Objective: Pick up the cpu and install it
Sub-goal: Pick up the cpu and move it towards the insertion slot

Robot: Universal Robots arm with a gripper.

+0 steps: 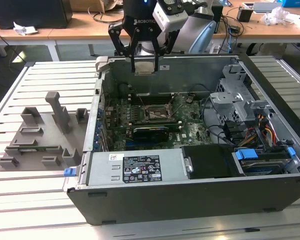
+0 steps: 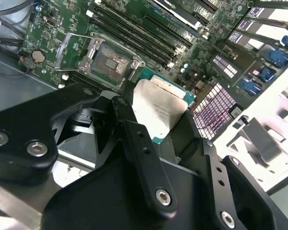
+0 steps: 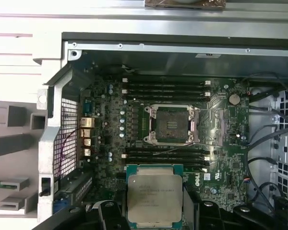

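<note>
Exterior view is showing the end effector (image 1: 144, 64) pinching the cpu (image 1: 144, 69) in front of the computer case's (image 1: 200, 60) far wall; in the second wrist view, black fingers (image 2: 134, 139) are covering the cpu's edges.

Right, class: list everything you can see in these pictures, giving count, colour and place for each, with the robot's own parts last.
cpu: one, silver top with green rim, held above the open case.
socket: one, dark, metal-framed, middle of the motherboard.
motherboard: one, green, on the case floor.
case: one, grey and black, open, on the table.
holder tray: one, grey, on the table, at the exterior view's left of the case.
table: one, white slats, under everything.
gripper: one, black, shut on the cpu.
</note>
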